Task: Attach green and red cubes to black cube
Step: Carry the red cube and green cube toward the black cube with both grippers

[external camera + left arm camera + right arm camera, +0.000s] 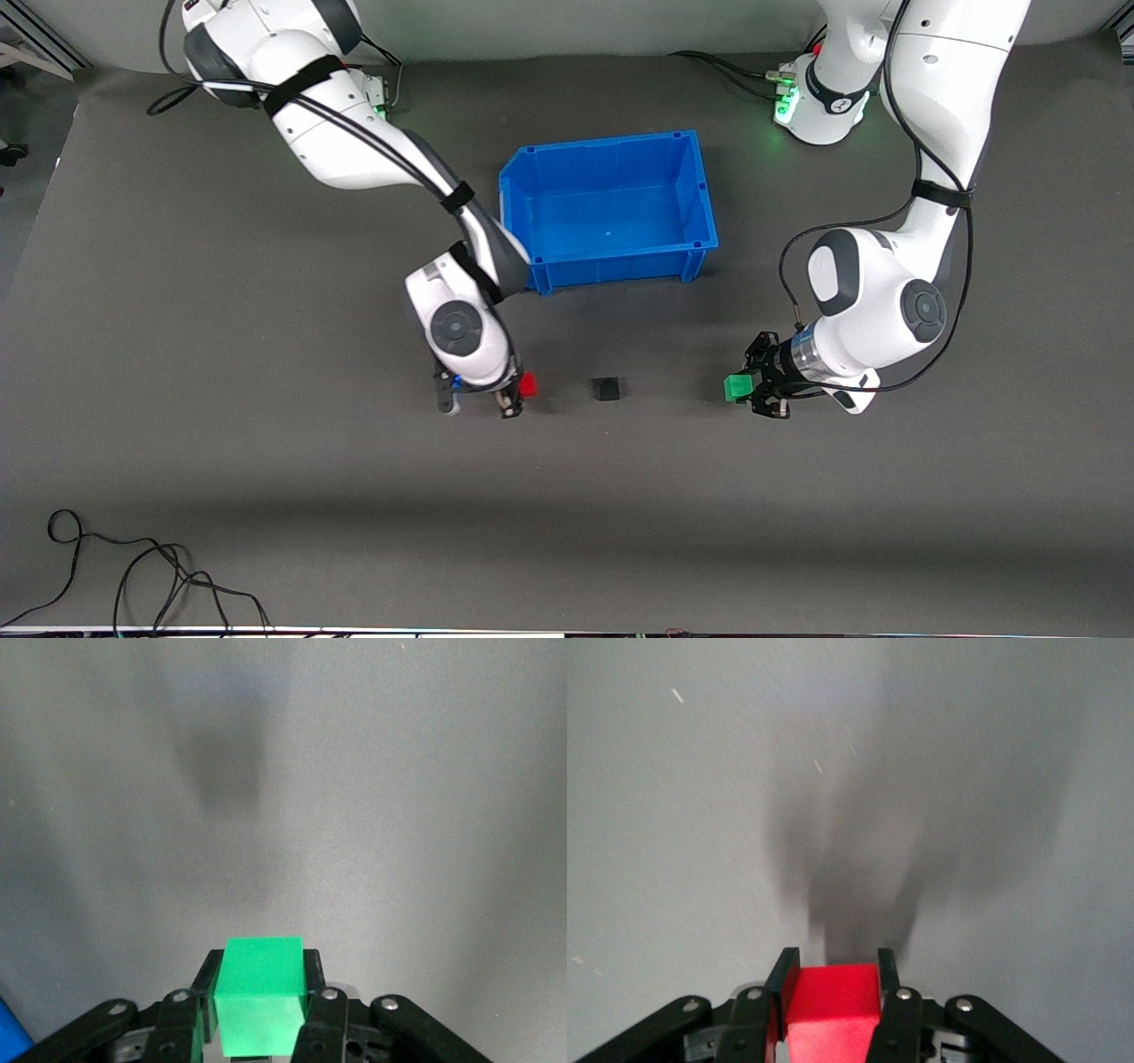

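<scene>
The black cube (pixel 607 388) sits on the grey table between the two grippers. My right gripper (pixel 523 390) is shut on the red cube (pixel 528 385), just beside the black cube toward the right arm's end; the red cube also shows between the fingers in the right wrist view (pixel 831 1001). My left gripper (pixel 749 388) is shut on the green cube (pixel 737 387), held raised toward the left arm's end of the black cube, with a wider gap. The green cube fills the jaws in the left wrist view (pixel 259 992). Neither wrist view shows the black cube.
An empty blue bin (pixel 611 213) stands on the table farther from the front camera than the cubes. A loose black cable (pixel 133 576) lies near the front edge at the right arm's end.
</scene>
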`<state>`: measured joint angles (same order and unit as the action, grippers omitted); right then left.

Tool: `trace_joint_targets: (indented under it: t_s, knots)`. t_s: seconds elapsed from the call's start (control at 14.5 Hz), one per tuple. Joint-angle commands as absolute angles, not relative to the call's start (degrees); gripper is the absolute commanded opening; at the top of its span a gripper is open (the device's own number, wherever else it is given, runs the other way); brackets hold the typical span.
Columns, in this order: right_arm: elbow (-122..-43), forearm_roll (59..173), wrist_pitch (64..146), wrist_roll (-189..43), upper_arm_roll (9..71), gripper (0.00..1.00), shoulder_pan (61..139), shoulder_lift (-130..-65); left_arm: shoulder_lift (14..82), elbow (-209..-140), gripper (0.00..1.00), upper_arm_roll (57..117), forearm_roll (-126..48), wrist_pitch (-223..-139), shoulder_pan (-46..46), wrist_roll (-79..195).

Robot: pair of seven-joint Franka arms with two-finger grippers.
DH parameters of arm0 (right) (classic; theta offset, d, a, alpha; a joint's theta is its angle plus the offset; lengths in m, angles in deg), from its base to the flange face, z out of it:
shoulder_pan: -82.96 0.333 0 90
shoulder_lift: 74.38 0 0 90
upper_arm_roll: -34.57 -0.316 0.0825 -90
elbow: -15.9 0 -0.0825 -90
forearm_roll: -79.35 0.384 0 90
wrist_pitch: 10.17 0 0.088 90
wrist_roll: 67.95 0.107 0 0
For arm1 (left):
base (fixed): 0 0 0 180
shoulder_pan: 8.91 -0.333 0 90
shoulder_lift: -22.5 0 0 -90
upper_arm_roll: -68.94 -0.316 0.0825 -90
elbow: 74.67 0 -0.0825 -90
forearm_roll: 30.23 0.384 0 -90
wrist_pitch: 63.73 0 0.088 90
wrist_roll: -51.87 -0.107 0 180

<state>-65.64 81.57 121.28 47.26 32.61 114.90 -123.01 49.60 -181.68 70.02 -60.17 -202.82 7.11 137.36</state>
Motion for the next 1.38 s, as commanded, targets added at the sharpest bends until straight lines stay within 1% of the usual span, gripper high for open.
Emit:
trace_joint_targets:
  t_s: [0.0,0.35,0.48,0.62,0.97,1.11,1.24,1.31]
  knots:
    - [-62.24,82.16,119.56,51.75,33.16,0.00,116.36,-124.92,49.31,-181.99,0.22,69.12,-59.94,-203.48,8.75,138.71]
    - [-54.87,81.72,119.56,59.75,33.16,0.00,120.48,-130.88,49.05,-181.46,0.21,69.12,-59.94,-202.95,8.58,140.20]
    - [-52.58,81.63,119.65,62.21,33.16,0.00,120.93,-132.65,49.66,-181.20,0.18,69.12,-60.03,-203.48,7.88,139.77]
    - [-51.25,81.63,119.65,62.83,33.33,0.00,121.10,-133.36,49.14,-181.81,0.18,69.03,-59.94,-202.51,8.57,140.63]
    - [-48.62,81.63,119.65,62.74,33.69,0.00,121.10,-134.50,50.19,-181.55,0.18,69.03,-59.85,-204.09,9.90,140.73]
    - [-48.35,81.63,119.65,62.92,33.60,0.00,121.37,-135.11,51.15,-181.55,0.18,69.12,-59.77,-206.36,10.60,140.99]
    - [-48.44,81.54,119.65,62.92,33.69,0.00,122.07,-135.20,54.39,-180.50,0.18,69.03,-60.21,-211.71,14.80,144.04]
    - [-48.44,81.54,119.65,62.92,33.69,0.00,122.07,-135.29,56.41,-178.93,0.18,69.03,-59.86,-213.48,15.86,146.42]
